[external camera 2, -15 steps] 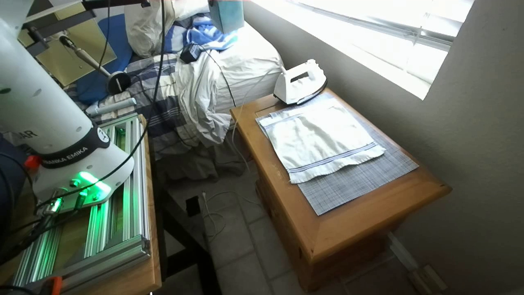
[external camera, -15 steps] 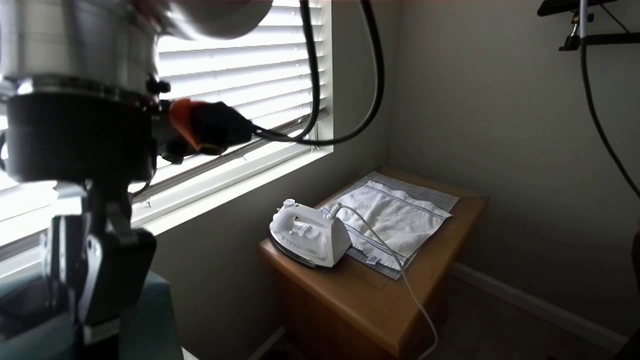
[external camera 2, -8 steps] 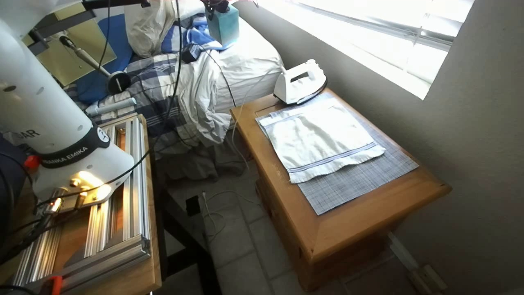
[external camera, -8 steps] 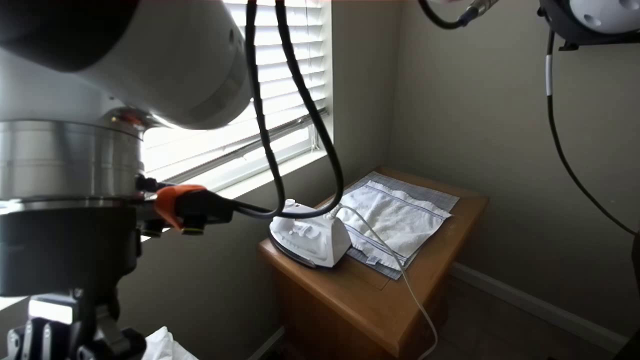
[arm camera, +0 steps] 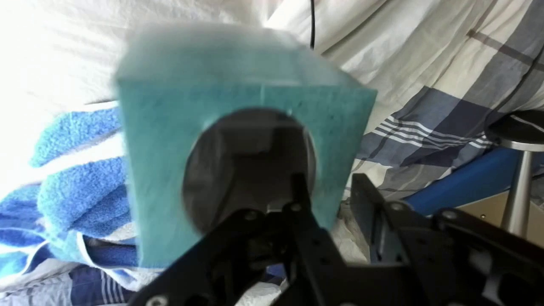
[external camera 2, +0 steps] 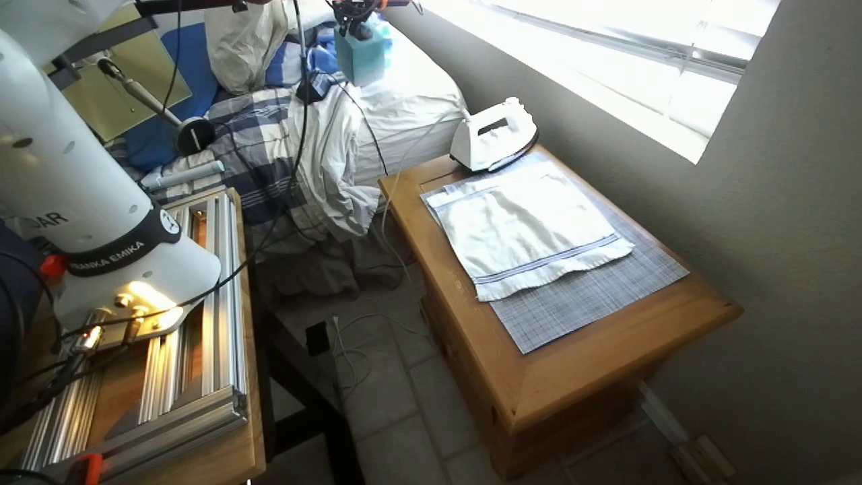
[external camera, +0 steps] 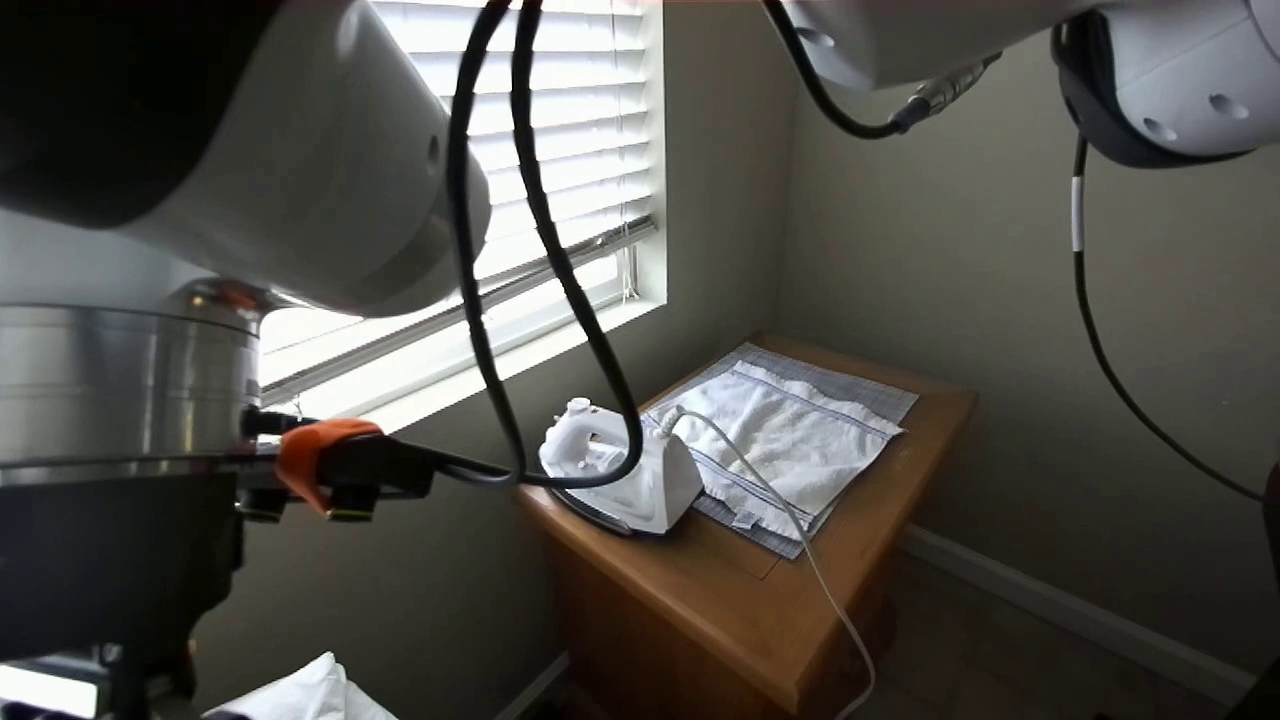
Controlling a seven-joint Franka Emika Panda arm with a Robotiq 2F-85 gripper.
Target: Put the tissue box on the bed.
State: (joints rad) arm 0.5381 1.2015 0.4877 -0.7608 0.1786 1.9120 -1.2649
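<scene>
Currently | fingers (arm camera: 364,196) releasing tissue box (arm camera: 159,140) over bed (external camera 2: 424,101) | blue-striped towel (arm camera: 85,199), black block (external camera 2: 319,86) nearby

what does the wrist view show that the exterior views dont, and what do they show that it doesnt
Only the wrist view clearly shows the round opening of the tissue box.

Only the exterior views show the white iron, the striped cloth and the wooden nightstand; both of them have all three.

The wrist view and an exterior view share the tissue box, the gripper, the blue-and-white towel and the bed.
</scene>
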